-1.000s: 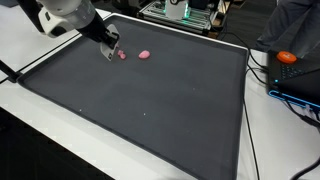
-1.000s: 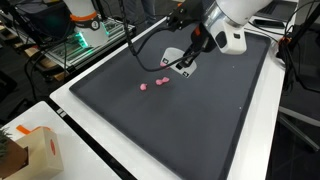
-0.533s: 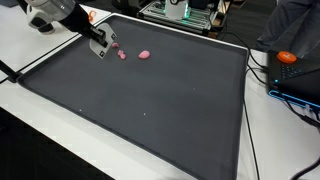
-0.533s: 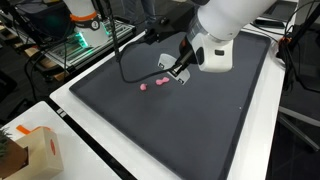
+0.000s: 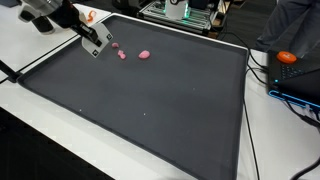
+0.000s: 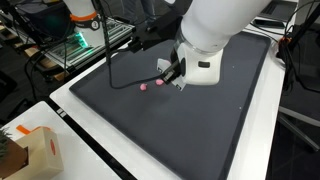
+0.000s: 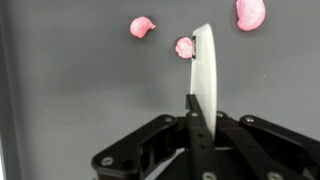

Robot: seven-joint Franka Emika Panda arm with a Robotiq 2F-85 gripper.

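The biggest pink lump [image 7: 250, 11] is cut off by the wrist view's top, the middle pink lump [image 7: 183, 47] half hidden by the end effector [image 7: 202, 40].

— Light OK?
— Bright, even, from overhead prob. Hardly any shadow on the black mat [image 5: 150, 100].
— Wrist view?
— Greyer, flatter; white strip [image 7: 203, 70] glares, bottom edge soft, too close to lens.

No writing can be read in any view. The gripper [image 7: 196, 113] shows no legible label, and the pink pieces [image 7: 143, 27] and the mat [image 5: 150, 100] are plain. The cardboard box [image 6: 38, 150] has a small reddish print, too small to read.
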